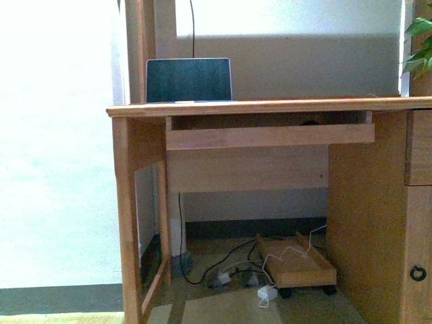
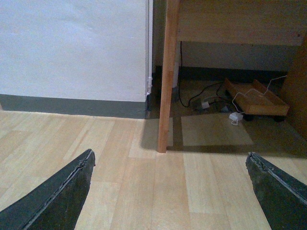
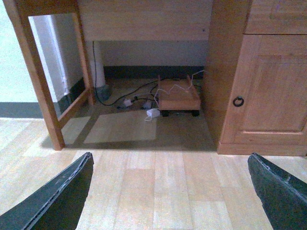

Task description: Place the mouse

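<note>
Front view: a dark blob in the desk's pull-out tray (image 1: 270,136) is possibly the mouse (image 1: 310,123), can't tell. Left wrist view: left gripper (image 2: 169,155) is hanging spread wide, holding nothing. Right wrist view: right gripper (image 3: 169,156) doing likewise. Reaching in half-blind is risking clipping the tray's front board.

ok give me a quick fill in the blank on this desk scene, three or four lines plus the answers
1. The laptop stands on ___ of the desk.
2. The wheeled wooden cart sits on the floor ___ the desk.
3. The left gripper and right gripper are both ___ and hold nothing.
4. The cabinet door is ___.

Missing words: top; under; open; closed
</note>
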You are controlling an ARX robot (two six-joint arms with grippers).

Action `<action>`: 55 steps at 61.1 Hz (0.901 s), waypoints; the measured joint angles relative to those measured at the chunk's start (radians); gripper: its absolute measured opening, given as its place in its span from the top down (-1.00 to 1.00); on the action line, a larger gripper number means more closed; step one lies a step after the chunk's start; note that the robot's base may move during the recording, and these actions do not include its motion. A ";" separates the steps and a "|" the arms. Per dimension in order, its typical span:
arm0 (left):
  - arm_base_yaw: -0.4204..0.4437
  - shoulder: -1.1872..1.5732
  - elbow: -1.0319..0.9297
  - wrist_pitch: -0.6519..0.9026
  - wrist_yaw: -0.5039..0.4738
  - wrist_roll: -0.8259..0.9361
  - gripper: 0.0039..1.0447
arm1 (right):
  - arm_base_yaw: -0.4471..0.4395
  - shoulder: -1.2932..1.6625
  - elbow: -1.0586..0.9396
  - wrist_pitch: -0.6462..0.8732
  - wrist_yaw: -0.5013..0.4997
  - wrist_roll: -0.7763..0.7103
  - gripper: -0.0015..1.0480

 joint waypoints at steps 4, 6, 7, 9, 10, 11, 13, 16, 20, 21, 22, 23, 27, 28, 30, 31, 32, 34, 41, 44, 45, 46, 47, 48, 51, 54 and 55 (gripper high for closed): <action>0.000 0.000 0.000 0.000 0.000 0.000 -0.86 | 0.000 0.000 0.000 0.000 0.000 0.000 -0.86; 0.000 0.000 0.000 0.000 0.000 0.000 -0.86 | 0.000 0.000 0.000 0.000 0.000 0.000 -0.86; 0.000 0.000 0.000 0.000 0.000 0.000 -0.86 | 0.000 0.000 0.000 0.000 0.000 0.000 -0.86; 0.000 0.000 0.000 0.000 0.000 0.000 -0.86 | 0.000 0.000 0.000 0.000 0.000 0.000 -0.86; 0.000 0.000 0.000 0.000 0.000 0.000 -0.86 | 0.000 0.000 0.000 0.000 0.000 0.000 -0.86; 0.000 0.000 0.000 0.000 0.000 0.000 -0.86 | 0.000 0.000 0.000 0.000 0.000 0.000 -0.86; 0.000 0.000 0.000 0.000 0.000 0.000 -0.86 | 0.000 0.000 0.000 0.000 0.000 0.000 -0.86; 0.000 0.000 0.000 0.000 0.000 0.000 -0.86 | 0.000 0.000 0.000 0.000 0.000 0.000 -0.86; 0.000 0.000 0.000 0.000 0.000 0.000 -0.86 | 0.000 0.000 0.000 0.000 0.000 0.000 -0.86; 0.000 0.000 0.000 0.000 0.000 0.000 -0.86 | 0.000 0.000 0.000 0.000 0.000 0.000 -0.86; 0.000 0.000 0.000 0.000 0.000 0.000 -0.86 | 0.000 0.000 0.000 0.000 0.000 0.000 -0.86; 0.000 0.000 0.000 0.000 0.000 0.000 -0.86 | 0.000 0.000 0.000 0.000 0.000 0.000 -0.86; 0.000 0.000 0.000 0.000 0.000 0.000 -0.86 | 0.000 0.000 0.000 0.000 0.000 0.000 -0.86; 0.000 0.000 0.000 0.000 0.000 0.000 -0.86 | 0.000 0.000 0.000 0.000 0.000 0.000 -0.86; 0.000 0.000 0.000 0.000 0.000 0.000 -0.86 | 0.000 0.000 0.000 0.000 0.000 0.000 -0.86; 0.000 0.000 0.000 0.000 0.000 0.000 -0.86 | 0.000 0.000 0.000 0.000 0.000 0.000 -0.86; 0.000 0.000 0.000 0.000 0.000 0.000 -0.86 | 0.000 0.000 0.000 0.000 0.000 0.000 -0.86; 0.000 0.000 0.000 0.000 0.000 0.000 -0.86 | 0.000 0.000 0.000 0.000 0.000 0.000 -0.86; 0.000 0.000 0.000 0.000 0.000 0.000 -0.86 | 0.000 0.000 0.000 0.000 0.000 0.000 -0.86; 0.000 0.000 0.000 0.000 0.000 0.000 -0.86 | 0.000 0.000 0.000 0.000 0.000 0.000 -0.86; 0.000 0.000 0.000 0.000 0.000 0.000 -0.86 | 0.000 0.000 0.000 0.000 0.000 0.000 -0.86; 0.000 0.000 0.000 0.000 0.000 0.000 -0.86 | 0.000 0.000 0.000 0.000 0.000 0.000 -0.86; 0.000 0.000 0.000 0.000 0.000 0.000 -0.86 | 0.000 0.000 0.000 0.000 0.000 0.000 -0.86; 0.000 0.000 0.000 0.000 0.000 0.000 -0.86 | 0.000 0.000 0.000 0.000 0.000 0.000 -0.86; 0.000 0.000 0.000 0.000 0.000 0.000 -0.86 | 0.000 0.000 0.000 0.000 0.000 0.000 -0.86; 0.000 0.000 0.000 0.000 0.000 0.000 -0.86 | 0.000 0.000 0.000 0.000 0.000 0.000 -0.86; 0.000 0.000 0.000 0.000 0.000 0.000 -0.86 | 0.000 0.000 0.000 0.000 0.000 0.000 -0.86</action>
